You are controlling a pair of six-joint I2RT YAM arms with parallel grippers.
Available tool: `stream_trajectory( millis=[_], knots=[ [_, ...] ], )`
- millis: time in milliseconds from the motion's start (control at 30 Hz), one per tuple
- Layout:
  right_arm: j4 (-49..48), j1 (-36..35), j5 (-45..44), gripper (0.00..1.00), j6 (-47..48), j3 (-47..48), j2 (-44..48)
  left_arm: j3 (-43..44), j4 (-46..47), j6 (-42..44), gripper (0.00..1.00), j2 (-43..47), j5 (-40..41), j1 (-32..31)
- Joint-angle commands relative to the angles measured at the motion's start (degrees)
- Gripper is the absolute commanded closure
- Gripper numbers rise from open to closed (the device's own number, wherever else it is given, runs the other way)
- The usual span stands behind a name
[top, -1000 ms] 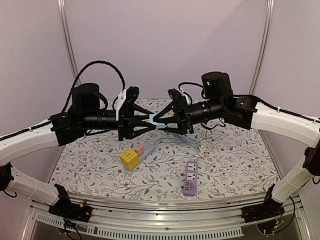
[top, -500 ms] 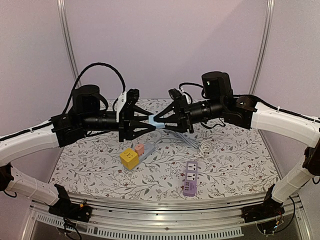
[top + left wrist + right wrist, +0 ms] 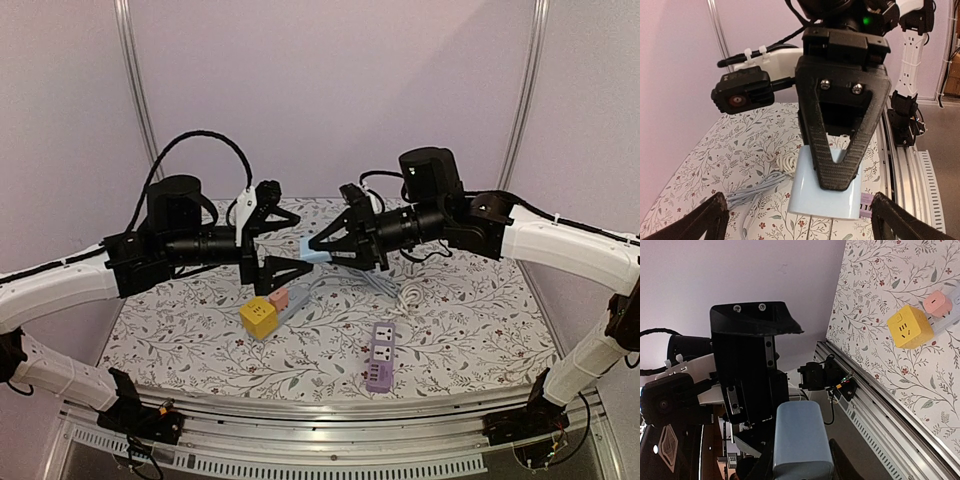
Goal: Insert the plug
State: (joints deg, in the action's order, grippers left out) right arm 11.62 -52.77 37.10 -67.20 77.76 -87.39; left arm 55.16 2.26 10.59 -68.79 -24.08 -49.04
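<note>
Right gripper (image 3: 320, 245) is pinching the blue plug (image 3: 308, 246) mid-frame, left gripper (image 3: 295, 240) spread wide; purple power strip (image 3: 381, 368) lies lower right of it.

Both arms were up and level, the white-and-black left arm (image 3: 60, 285) and white-and-black right arm (image 3: 560, 245) pointing nose to nose. The black left gripper (image 3: 292, 240) gaped wide, and the black right gripper (image 3: 320, 244) clamped a pale blue plug (image 3: 801, 437).

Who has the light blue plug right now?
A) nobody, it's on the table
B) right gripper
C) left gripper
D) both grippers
B: the right gripper is clamped on the plug, while the left gripper has its fingers spread wide, clear of it.
</note>
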Motion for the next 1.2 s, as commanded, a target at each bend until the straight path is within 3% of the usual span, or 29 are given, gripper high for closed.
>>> stream_trajectory(
  millis=[0, 233, 333, 567, 1167],
  knots=[
    [6.44, -0.18, -6.38, 1.00, 1.94, 1.30, 1.30, -1.51, 0.31, -0.48, 0.00, 1.97, 2.47, -0.53],
    [28.45, -0.19, -22.12, 1.00, 4.62, 7.65, 0.84, -2.10, 0.82, -3.14, 0.00, 3.75, 8.18, -0.45],
    [33.47, -0.22, -26.13, 1.00, 4.55, 8.55, 0.84, -2.58, 1.50, -4.34, 0.01, 4.52, 10.20, -0.45],
    [39.92, -0.51, -26.71, 1.00, 4.45, 11.23, -0.33, -4.25, 0.14, -6.28, 0.00, 6.96, 18.04, -0.45],
    [52.23, -2.38, -25.06, 1.00, 2.47, 14.79, -6.81, -10.33, 0.93, -6.50, 0.01, 10.23, 28.59, -0.45]
  ],
)
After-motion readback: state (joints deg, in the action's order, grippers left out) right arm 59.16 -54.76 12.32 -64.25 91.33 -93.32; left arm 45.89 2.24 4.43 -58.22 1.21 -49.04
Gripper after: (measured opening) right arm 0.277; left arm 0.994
